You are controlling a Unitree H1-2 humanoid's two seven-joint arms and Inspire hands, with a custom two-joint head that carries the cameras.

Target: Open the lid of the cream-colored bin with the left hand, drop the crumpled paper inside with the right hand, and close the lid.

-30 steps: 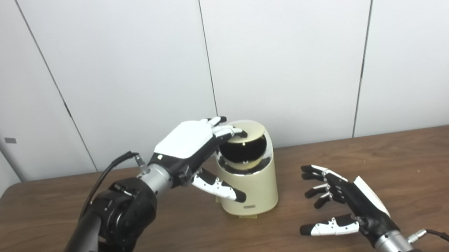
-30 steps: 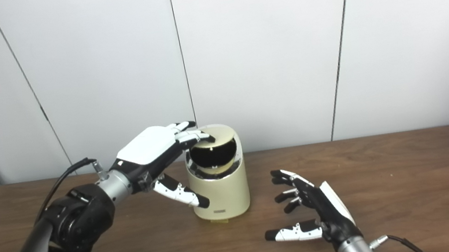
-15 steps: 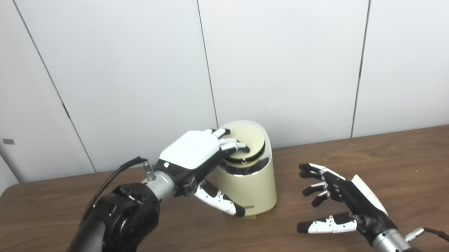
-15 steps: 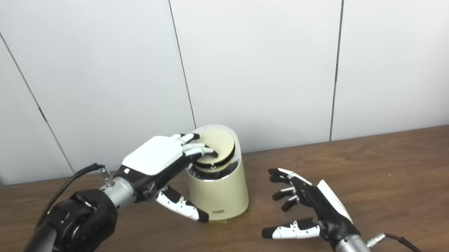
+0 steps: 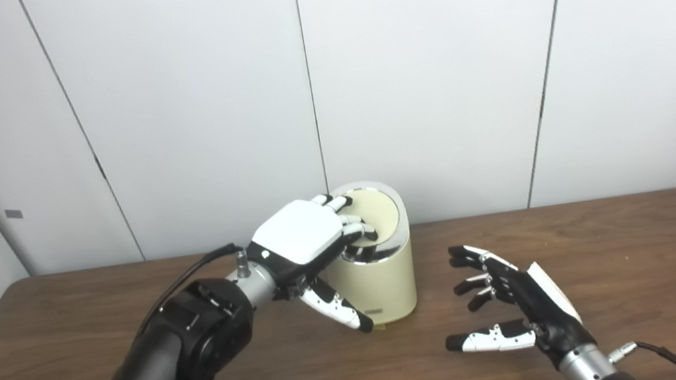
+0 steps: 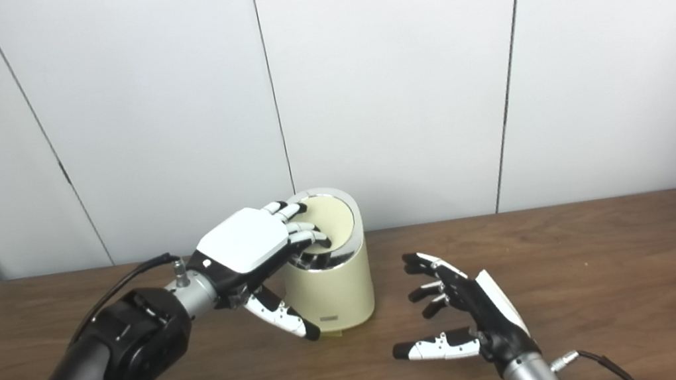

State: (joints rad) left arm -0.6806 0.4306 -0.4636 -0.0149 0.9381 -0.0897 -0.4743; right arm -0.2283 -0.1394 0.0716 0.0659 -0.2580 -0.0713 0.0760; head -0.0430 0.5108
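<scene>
The brown tabletop (image 5: pixel 655 250) fills the lower frame. At its centre stands the cream-colored bin (image 5: pixel 378 281). The left hand (image 5: pixel 305 238) lays curled fingers on the lid (image 5: pixel 378 214), pressing it shut. The right hand (image 5: pixel 515 301) waits lower right, fingers spread, empty. No paper shows.

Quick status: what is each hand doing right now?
Left hand: fingers pressing on the bin's lid, gripping nothing.
Right hand: open, empty.
</scene>
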